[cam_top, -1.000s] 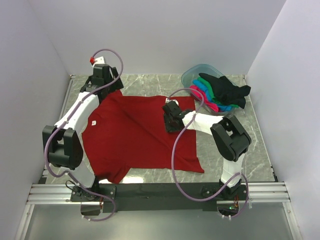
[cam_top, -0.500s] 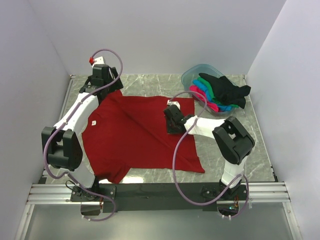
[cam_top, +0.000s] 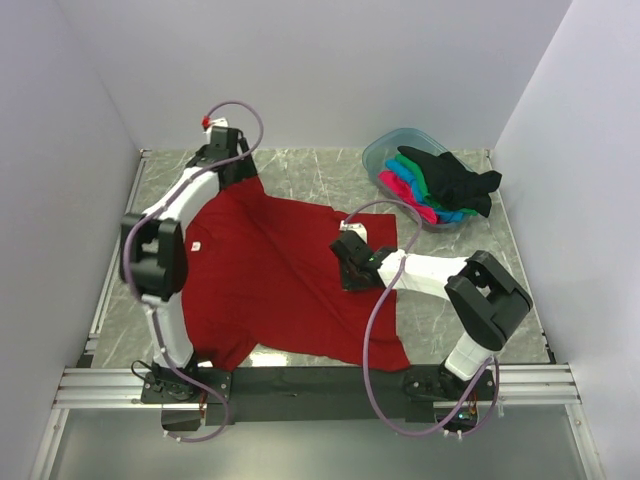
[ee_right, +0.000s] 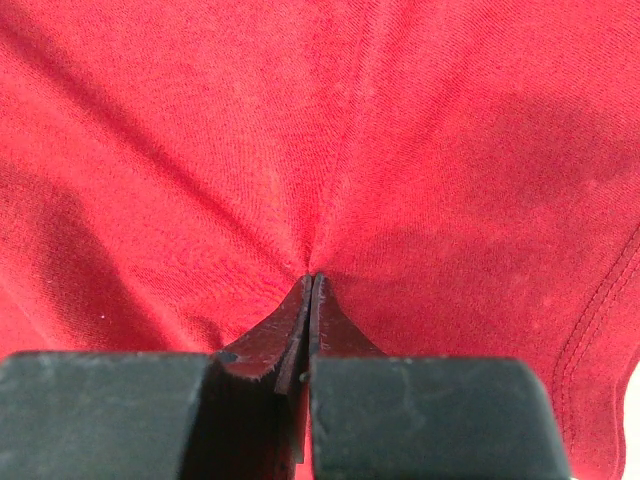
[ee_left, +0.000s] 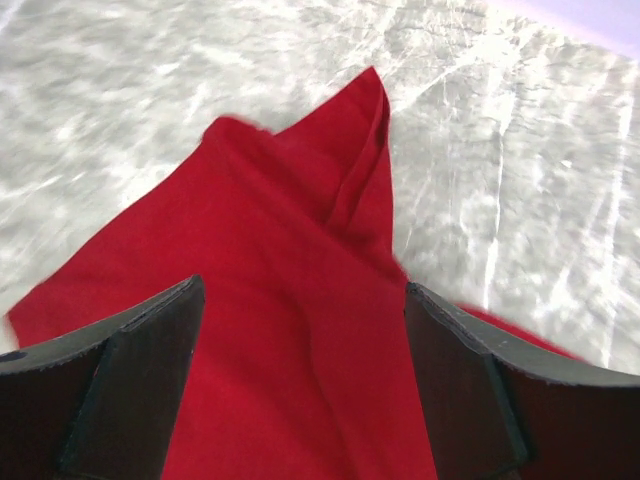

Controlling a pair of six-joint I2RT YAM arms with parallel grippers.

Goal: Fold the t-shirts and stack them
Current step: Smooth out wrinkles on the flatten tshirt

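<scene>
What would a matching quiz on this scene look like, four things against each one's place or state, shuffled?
Things:
1. dark red t-shirt
2. black t-shirt
3. left gripper
4. right gripper

Place or state:
A. jaws shut on red cloth
B. lying on top in the tub
C. jaws wide open over red cloth
D. spread across the table

Pairs: 1-D, 2-B, 3-C, 4-A

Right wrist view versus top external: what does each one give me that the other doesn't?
Only right wrist: the right gripper shut, the dark red t-shirt puckering at its tips, plus a stitched hem. Only top external: the left gripper at the shirt's far corner, and the tub holding the other t-shirts. Both: the dark red t-shirt and the right gripper on it.
</scene>
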